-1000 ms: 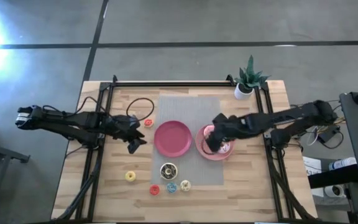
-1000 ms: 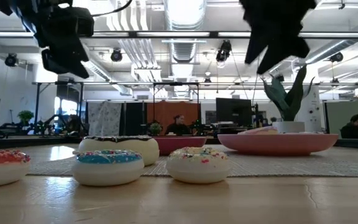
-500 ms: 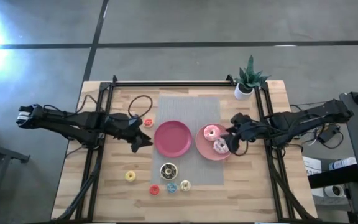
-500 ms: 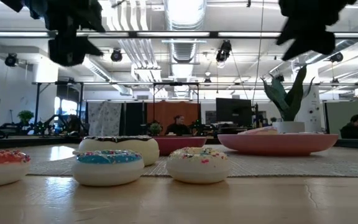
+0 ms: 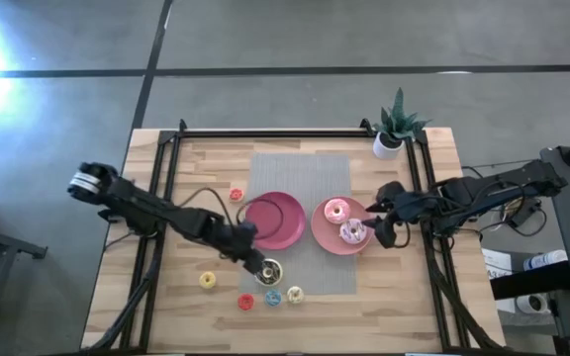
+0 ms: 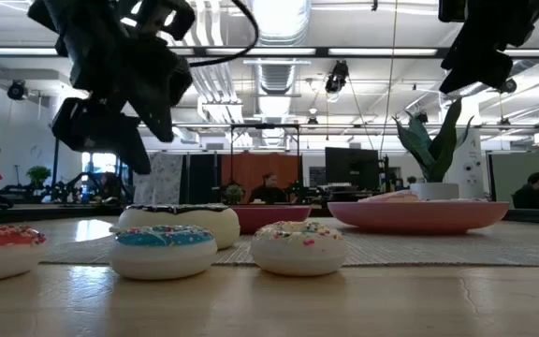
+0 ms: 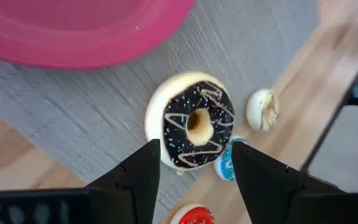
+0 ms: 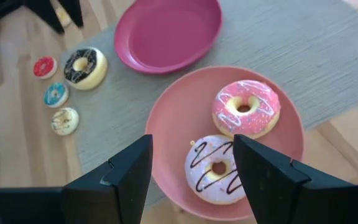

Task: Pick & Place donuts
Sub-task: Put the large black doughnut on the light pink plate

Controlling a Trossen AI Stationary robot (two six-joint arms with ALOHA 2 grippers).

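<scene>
Fingers partly open, the left gripper (image 7: 191,171) hovers over the chocolate donut (image 7: 192,121), holding nothing. The right gripper (image 8: 191,171), also open and empty, hangs beside the plate (image 8: 166,130) with 2 donuts.

Both arms were dark, slender and multi-jointed. Left arm (image 5: 156,208) carried a pale grey cylindrical joint cap at its far end, away from the plant (image 5: 396,124). Black cable looped beside it. Gripper fingers (image 7: 135,177) matte black, wedge-shaped.

You have eight donuts (image 5: 268,270): three larger, five tiny. Two sit on one of two pink plates (image 5: 318,233). One potted plant (image 5: 395,127), one grey mat (image 5: 300,166), two grippers (image 5: 253,259).
</scene>
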